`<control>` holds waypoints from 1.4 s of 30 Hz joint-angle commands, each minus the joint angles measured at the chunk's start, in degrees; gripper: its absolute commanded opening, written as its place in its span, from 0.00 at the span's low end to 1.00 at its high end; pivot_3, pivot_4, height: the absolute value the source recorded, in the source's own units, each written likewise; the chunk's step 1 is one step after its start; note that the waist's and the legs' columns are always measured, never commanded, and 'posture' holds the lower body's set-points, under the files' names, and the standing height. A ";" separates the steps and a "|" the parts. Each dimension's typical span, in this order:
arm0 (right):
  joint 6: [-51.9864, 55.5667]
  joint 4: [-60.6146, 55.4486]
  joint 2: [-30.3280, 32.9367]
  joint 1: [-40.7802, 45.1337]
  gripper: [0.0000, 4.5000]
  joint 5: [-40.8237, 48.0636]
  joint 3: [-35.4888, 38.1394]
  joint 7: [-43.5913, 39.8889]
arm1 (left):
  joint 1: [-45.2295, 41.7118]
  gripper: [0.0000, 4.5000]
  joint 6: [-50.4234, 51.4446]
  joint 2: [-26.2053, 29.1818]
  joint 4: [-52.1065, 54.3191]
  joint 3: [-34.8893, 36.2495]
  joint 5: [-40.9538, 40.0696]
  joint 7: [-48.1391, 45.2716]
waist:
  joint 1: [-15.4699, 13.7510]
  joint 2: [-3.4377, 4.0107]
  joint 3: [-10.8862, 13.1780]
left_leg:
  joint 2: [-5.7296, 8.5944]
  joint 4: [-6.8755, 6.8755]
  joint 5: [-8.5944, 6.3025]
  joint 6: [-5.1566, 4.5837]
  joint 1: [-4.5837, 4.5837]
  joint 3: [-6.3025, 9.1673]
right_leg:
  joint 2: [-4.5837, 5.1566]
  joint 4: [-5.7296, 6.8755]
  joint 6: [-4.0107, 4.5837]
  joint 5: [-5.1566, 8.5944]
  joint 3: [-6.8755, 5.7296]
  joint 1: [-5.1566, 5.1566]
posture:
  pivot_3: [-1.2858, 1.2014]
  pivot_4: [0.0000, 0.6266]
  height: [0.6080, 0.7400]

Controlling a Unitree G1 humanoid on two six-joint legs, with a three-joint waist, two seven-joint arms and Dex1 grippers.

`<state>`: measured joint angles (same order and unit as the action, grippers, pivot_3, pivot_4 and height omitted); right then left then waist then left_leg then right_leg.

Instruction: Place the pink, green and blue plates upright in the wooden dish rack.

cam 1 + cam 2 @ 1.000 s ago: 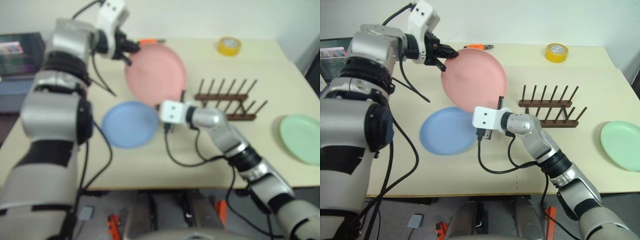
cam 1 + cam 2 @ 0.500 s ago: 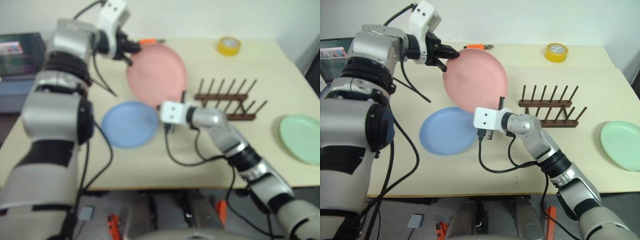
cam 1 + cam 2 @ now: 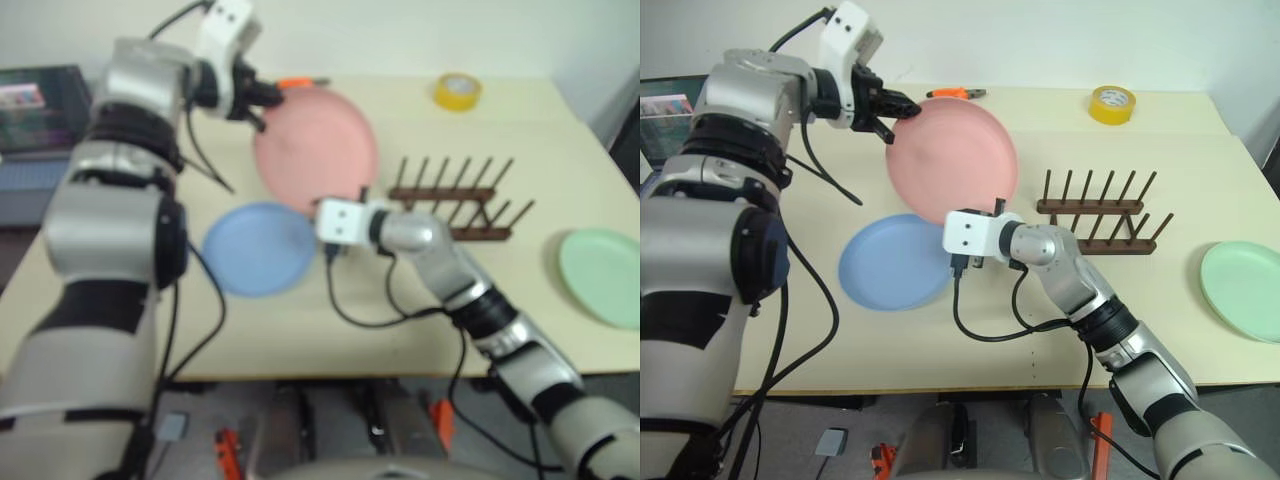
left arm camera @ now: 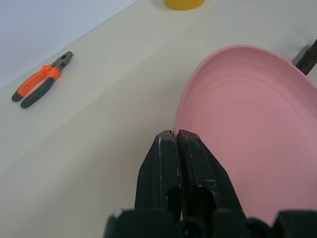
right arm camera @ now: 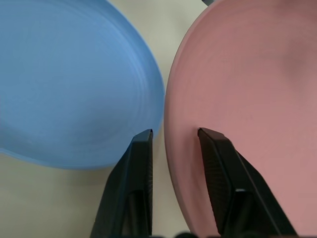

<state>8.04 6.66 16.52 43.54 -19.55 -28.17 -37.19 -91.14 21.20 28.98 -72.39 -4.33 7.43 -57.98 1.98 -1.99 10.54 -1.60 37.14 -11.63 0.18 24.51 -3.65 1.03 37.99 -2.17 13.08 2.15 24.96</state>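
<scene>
Left gripper (image 4: 177, 135) clamped tight on rim of round matte pale pink plate (image 3: 952, 160), held tilted. Right gripper (image 5: 174, 135) fingers parted, straddling same plate's lower rim, no firm grip; light blue plate (image 5: 64, 89) just beside.

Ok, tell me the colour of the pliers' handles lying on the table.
Orange and dark grey; the pliers show best in the left wrist view.

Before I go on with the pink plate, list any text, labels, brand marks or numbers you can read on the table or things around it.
No text can be read.
Box at the table's left edge: printed colourful face, lettering too blurred to read.
Yellow tape roll: no print visible.
Orange-handled pliers: no marking visible.
Pink plate, blue plate, green plate, wooden dish rack: plain, unmarked.
</scene>
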 commanded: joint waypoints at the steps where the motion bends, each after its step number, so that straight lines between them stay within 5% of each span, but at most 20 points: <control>1: -0.92 -1.15 -0.10 0.86 0.25 -0.23 1.10 0.03 | -1.37 0.00 -0.24 0.25 2.05 0.70 -0.70 0.06 | 0.00 0.00 0.00 | 0.00 0.00 0.00 0.00 0.00 0.00 | 0.00 0.00 0.00 0.00 0.00 0.00 | 0.52 0.24 1.00; 5: -0.99 -1.26 -0.05 0.70 0.02 -0.02 1.22 -0.17 | -1.26 0.00 -0.33 0.26 1.94 0.70 -0.71 0.17 | 0.00 0.00 0.00 | 0.00 0.00 0.00 0.00 0.00 -0.01 | 0.00 0.01 0.00 0.00 0.00 0.01 | 0.52 0.24 1.00; 23: -1.42 -1.05 -0.07 0.21 0.01 0.49 1.42 -0.62 | -1.03 0.00 -1.58 0.74 2.29 -0.12 0.22 0.65 | 0.00 0.00 0.00 | 0.00 0.00 0.00 0.00 0.01 -0.02 | 0.00 0.01 0.00 0.00 0.02 0.03 | 0.52 0.24 1.00; 27: -1.41 -0.95 -0.09 0.20 0.00 0.44 1.52 -0.34 | -0.63 0.22 -1.95 1.04 2.42 -0.60 0.63 0.15 | -0.01 0.00 0.00 | 0.00 0.00 0.00 0.00 0.01 -0.02 | 0.00 0.01 0.00 0.00 0.02 0.03 | 0.52 0.24 1.00; 36: -1.84 -0.60 -0.04 0.11 0.00 0.77 1.86 -0.18 | -1.08 0.91 -2.49 2.72 2.34 0.82 -0.17 0.66 | 0.08 -0.01 0.00 | -0.01 0.00 0.00 0.00 0.02 -0.05 | 0.00 0.02 0.00 0.00 0.04 0.07 | 0.52 0.24 1.00; 42: -1.63 -1.35 0.10 0.05 0.00 3.12 4.18 -0.45 | -1.97 0.91 -6.18 8.17 6.85 4.02 -3.81 -4.11 | 0.37 -0.01 0.00 | -0.03 -0.02 0.00 0.00 0.06 -0.06 | -0.01 0.02 0.00 0.00 0.05 0.12 | 0.52 0.24 1.00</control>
<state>7.06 7.23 16.65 43.19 -18.39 -26.92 -37.67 -90.69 17.29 34.90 -69.91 -2.28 5.68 -60.29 2.35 -2.00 10.54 -1.64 37.12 -11.62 0.18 24.57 -3.71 1.02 38.01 -2.16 13.07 2.20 25.09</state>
